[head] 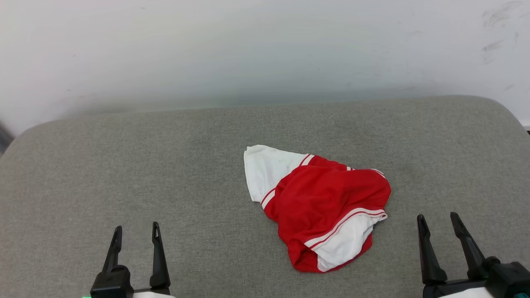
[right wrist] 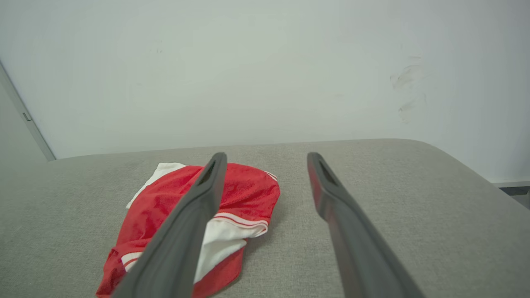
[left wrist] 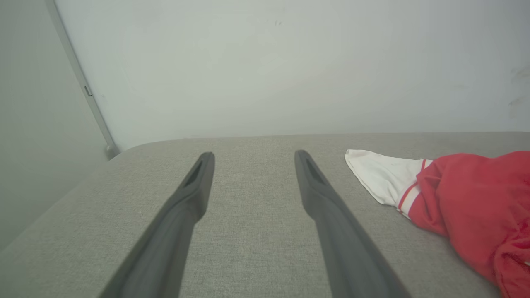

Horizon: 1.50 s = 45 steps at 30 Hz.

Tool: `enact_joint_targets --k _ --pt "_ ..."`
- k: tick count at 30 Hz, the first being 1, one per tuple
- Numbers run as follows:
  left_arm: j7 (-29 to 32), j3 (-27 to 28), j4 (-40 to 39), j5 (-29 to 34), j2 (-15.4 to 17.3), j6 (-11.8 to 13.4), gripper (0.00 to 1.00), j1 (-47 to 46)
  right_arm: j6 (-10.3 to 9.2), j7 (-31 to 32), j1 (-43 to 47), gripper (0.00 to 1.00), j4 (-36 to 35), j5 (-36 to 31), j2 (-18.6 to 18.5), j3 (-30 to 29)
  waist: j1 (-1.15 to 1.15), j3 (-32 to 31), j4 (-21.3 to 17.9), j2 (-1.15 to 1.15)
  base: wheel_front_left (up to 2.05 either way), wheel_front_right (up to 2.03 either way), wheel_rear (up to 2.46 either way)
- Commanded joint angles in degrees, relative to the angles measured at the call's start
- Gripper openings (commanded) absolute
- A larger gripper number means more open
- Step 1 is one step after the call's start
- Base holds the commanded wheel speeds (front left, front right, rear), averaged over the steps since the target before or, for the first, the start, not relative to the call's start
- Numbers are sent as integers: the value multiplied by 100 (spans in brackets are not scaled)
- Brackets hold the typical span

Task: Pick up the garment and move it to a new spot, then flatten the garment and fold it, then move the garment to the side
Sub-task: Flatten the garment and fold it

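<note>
The garment point(head: 327, 203) lies crumpled in a heap on the grey cushioned surface point(head: 165, 165), right of centre. It is red with white sleeves and red-white striped trim; no print shows. One white sleeve sticks out at its far left point(left wrist: 381, 174), another at its near right point(right wrist: 223, 236). My left gripper point(head: 136, 234) stands open at the lower left, well apart from the cloth, with nothing between its fingers. My right gripper point(head: 438, 221) stands open at the lower right, just right of the heap, also empty. In the right wrist view its left finger point(right wrist: 194, 215) overlaps the garment.
A pale wall point(head: 265, 49) rises right behind the cushion's far edge. The cushion's rounded corners fall away at far left point(left wrist: 124, 151) and far right point(right wrist: 476, 165). Bare grey fabric spreads left of the garment and in front of it.
</note>
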Motion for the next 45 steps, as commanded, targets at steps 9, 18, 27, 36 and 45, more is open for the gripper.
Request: enact_joint_targets --k 9,18,27,36,45 --pt "-15 294 108 249 -234 -363 100 108 -2 -12 88 100 -18 64 12 26 0 -9 29 0 0 0 0" --pt "-15 564 548 299 -79 -876 100 -777 -2 -12 -95 100 -78 -28 12 65 0 113 -44 0 0 0 0" --pt "307 462 1338 265 491 -1597 100 -2828 -2 -12 -376 100 -218 -202 12 141 0 640 -230 0 0 0 0" --pt "1650 -261 1976 -80 887 -2172 100 -5104 -2 -12 -771 100 -372 -270 12 174 0 1340 -463 0 0 0 0" --pt "3902 -2493 2461 -1768 1539 -2201 100 -6937 -2 -12 -1122 100 -514 -272 12 246 0 1935 -666 0 0 0 0"
